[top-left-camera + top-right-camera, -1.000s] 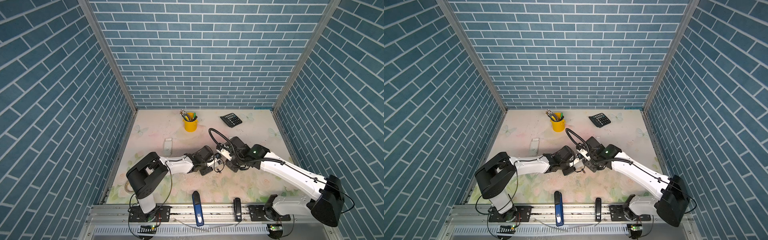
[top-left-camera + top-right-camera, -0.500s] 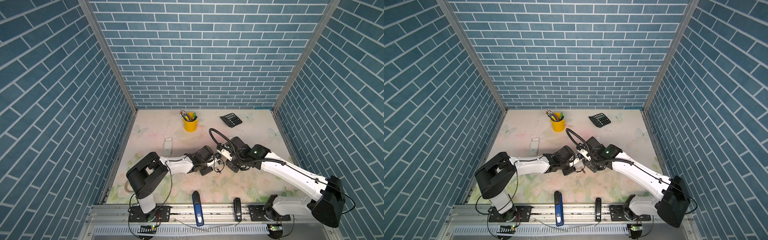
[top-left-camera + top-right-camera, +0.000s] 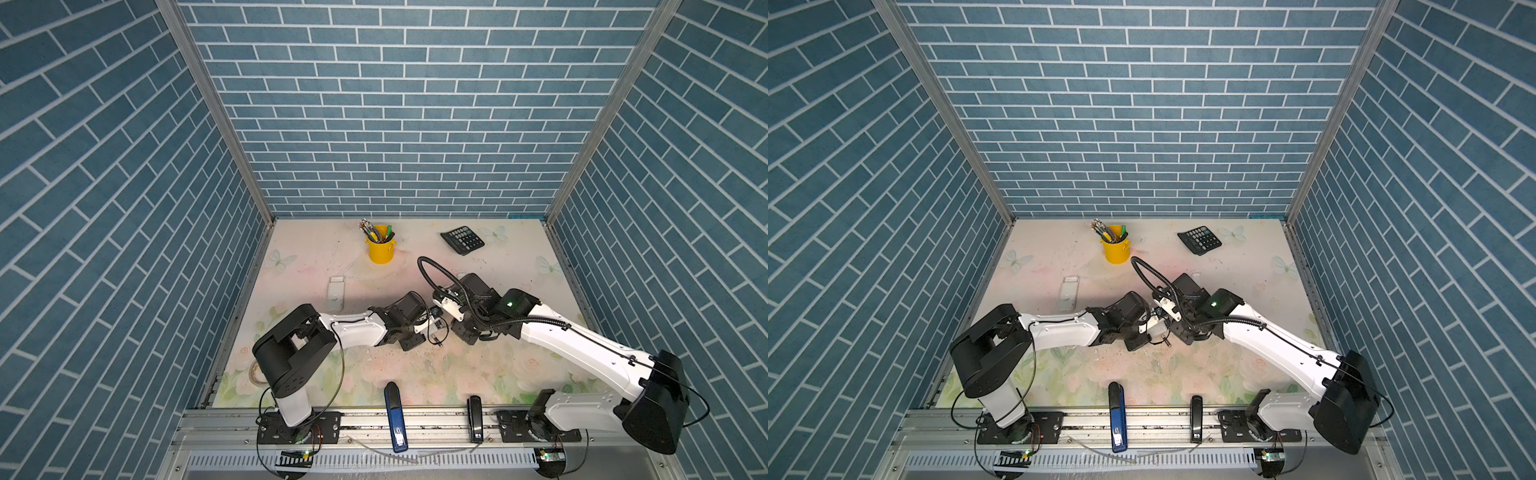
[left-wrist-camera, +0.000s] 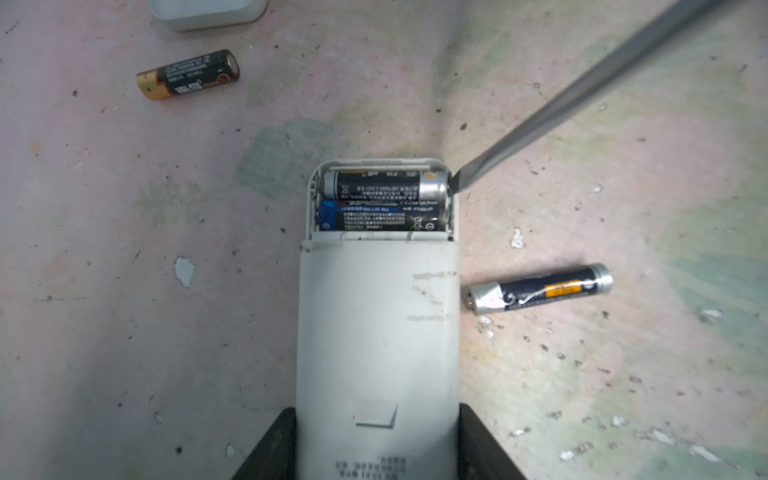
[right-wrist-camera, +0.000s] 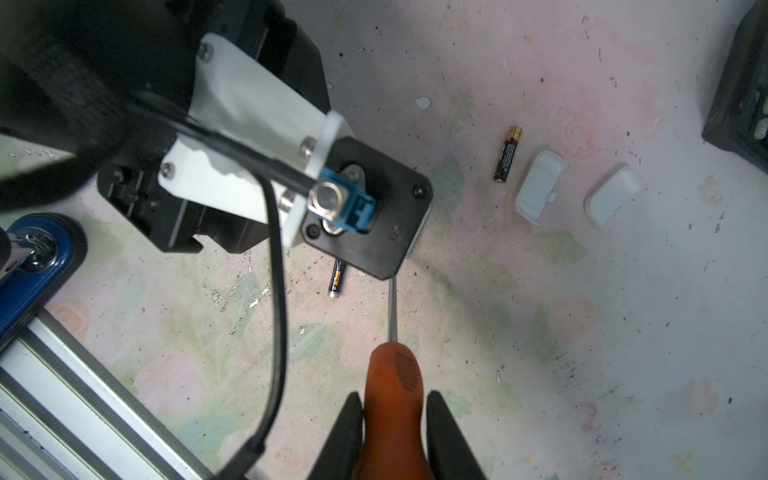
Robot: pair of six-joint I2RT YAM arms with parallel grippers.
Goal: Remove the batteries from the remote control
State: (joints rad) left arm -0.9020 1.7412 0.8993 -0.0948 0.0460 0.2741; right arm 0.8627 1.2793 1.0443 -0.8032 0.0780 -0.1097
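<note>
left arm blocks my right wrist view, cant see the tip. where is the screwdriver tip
observer: In the left wrist view the screwdriver tip is at the side wall of the remote control, right beside its open battery compartment.
operator: how many batteries are in there
observer: Two, lying side by side: a black-and-silver battery nearest the remote's end, where the tip is, and a blue-ended battery next to it.
operator: is the remote held down
observer: Yes, the left gripper is closed on the remote's body, with a finger on each side.
</note>
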